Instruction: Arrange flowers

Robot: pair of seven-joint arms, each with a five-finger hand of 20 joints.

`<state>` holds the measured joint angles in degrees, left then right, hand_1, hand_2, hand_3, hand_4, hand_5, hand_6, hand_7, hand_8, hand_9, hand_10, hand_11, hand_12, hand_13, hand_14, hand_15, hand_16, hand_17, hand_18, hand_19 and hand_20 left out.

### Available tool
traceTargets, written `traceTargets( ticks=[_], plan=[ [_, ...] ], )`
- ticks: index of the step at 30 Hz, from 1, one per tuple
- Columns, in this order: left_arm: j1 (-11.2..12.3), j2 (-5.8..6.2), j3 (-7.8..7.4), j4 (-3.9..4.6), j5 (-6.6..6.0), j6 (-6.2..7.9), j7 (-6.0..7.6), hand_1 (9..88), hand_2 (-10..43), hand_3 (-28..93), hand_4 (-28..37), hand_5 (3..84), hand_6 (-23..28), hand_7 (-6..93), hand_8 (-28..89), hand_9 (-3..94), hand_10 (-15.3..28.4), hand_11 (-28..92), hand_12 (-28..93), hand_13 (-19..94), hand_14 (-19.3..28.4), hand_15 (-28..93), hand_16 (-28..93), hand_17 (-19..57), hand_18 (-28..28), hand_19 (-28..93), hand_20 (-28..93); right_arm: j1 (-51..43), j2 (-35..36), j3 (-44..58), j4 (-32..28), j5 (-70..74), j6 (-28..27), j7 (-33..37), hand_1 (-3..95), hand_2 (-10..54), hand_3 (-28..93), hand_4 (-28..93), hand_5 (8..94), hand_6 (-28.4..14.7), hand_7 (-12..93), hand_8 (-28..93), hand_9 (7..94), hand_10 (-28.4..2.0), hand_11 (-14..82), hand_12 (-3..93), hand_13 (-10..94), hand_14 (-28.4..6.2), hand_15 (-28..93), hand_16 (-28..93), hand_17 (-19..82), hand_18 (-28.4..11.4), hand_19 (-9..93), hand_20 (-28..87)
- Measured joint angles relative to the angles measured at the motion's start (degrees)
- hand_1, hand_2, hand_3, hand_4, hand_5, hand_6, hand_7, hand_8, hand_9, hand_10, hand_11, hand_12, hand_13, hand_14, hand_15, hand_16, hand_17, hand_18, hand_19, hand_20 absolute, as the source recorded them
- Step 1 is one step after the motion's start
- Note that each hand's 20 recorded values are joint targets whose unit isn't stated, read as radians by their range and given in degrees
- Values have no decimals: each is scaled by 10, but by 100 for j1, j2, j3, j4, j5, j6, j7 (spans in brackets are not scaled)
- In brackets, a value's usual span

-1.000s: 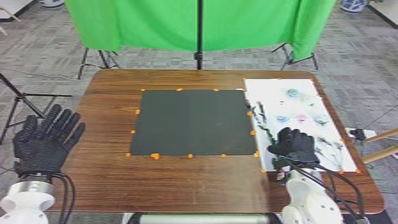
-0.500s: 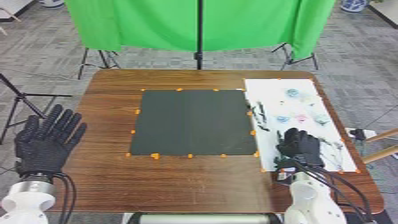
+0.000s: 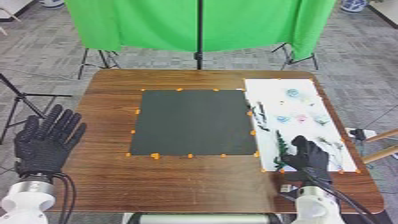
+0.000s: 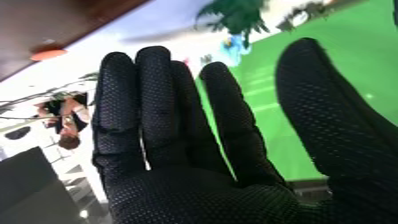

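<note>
In the head view my right hand (image 3: 306,156) is over the near part of the white sheet (image 3: 289,92), just right of a dark green fern-like stem (image 3: 282,145). Blue flowers (image 3: 293,93), a pink flower (image 3: 301,118) and thin dark sprigs (image 3: 260,114) lie farther up the sheet. My left hand (image 3: 46,142) is flat and open at the table's left edge. In the right wrist view my right hand (image 4: 182,145) has straight fingers with the thumb apart, holding nothing; green leaves (image 4: 240,17) and a blue flower (image 4: 234,49) are beyond its fingertips.
A dark square mat (image 3: 191,122) with orange tape markers around it lies mid-table, left of the sheet. The brown table (image 3: 195,185) extends around both. A green cloth (image 3: 151,25) hangs behind the table on stands.
My right hand has moved slightly right and nearer to the robot, uncovering the dark green stem. The left hand has stayed still.
</note>
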<state>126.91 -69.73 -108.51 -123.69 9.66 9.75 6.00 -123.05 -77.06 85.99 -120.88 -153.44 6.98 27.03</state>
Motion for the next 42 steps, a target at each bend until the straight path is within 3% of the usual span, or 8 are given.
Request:
traceTargets(
  ticks=[5, 13, 20, 22, 24, 28, 35, 42],
  plan=[
    [-3, 0, 5, 0, 0, 0, 1, 309, 117, 709, -283, 452, 82, 113, -79, 376, 140, 159, 131, 281, 144, 326, -45, -34, 127, 266, 139, 155, -33, -3, 52, -3, -157, 142, 308, -95, 823, -246, 429, -110, 422, -163, 444, -238, 373, 231, 402, -212, 623, 155, 262, -232, 795, 208],
    [-6, 0, 35, 7, -5, 3, 1, 308, 117, 710, -283, 452, 82, 113, -79, 376, 139, 160, 131, 281, 144, 328, -46, -34, 127, 267, 139, 660, -140, -11, 412, -206, -208, 144, 382, -95, 845, -266, 507, -80, 458, -172, 507, -210, 429, 245, 453, -193, 666, 181, 278, -225, 810, 211],
    [-2, -8, 36, 7, -6, 2, -2, 307, 119, 709, -283, 452, 82, 112, -79, 377, 140, 162, 131, 281, 144, 328, -46, -34, 127, 266, 139, 768, -160, -11, 456, -539, -661, -179, 420, -95, 849, -281, 533, -60, 506, -187, 535, -196, 471, 275, 481, -189, 692, 232, 282, -222, 809, 230],
    [-2, -11, 34, 7, -6, 1, -3, 307, 119, 710, -283, 453, 82, 113, -79, 377, 139, 162, 131, 281, 144, 329, -46, -34, 127, 266, 139, 791, -160, -29, 454, -685, -830, -270, 463, -95, 822, -281, 531, -51, 516, -28, 548, -187, 479, 299, 495, -183, 697, 261, 290, -223, 809, 254],
    [-2, -13, 32, 6, -6, 1, -5, 307, 119, 710, -283, 453, 82, 113, -79, 377, 139, 161, 131, 281, 144, 329, -46, -34, 127, 266, 139, 824, -158, -57, 457, -819, -986, -310, 520, -95, 780, -281, 533, -41, 543, 42, 567, -171, 442, 367, 506, -170, 680, 325, 297, -221, 809, 270],
    [0, -15, 32, 6, -6, -1, -13, 307, 119, 710, -283, 453, 82, 112, -79, 377, 139, 161, 131, 281, 144, 328, -46, -34, 127, 266, 139, 902, -145, -119, 487, -986, -1183, -305, 613, -95, 726, -282, 553, -24, 602, 71, 624, -141, 371, 491, 535, -136, 644, 437, 320, -216, 823, 298],
    [1, -18, 32, 6, -13, -9, -33, 307, 119, 709, -283, 453, 82, 113, -79, 377, 139, 160, 130, 280, 144, 328, -46, -34, 127, 267, 139, 977, -141, -186, 517, -1156, -1369, -276, 660, -95, 721, -283, 599, 0, 652, 113, 682, -116, 396, 553, 617, -99, 619, 504, 370, -213, 853, 337],
    [5, -27, 29, 5, -17, -12, -47, 307, 119, 709, -283, 453, 82, 113, -79, 377, 139, 161, 130, 281, 144, 328, -46, -35, 127, 268, 139, 986, -134, -190, 517, -1137, -1380, -257, 672, -95, 714, -283, 641, 4, 641, 129, 740, -96, 361, 537, 697, -65, 561, 534, 428, -213, 848, 353]
  ],
)
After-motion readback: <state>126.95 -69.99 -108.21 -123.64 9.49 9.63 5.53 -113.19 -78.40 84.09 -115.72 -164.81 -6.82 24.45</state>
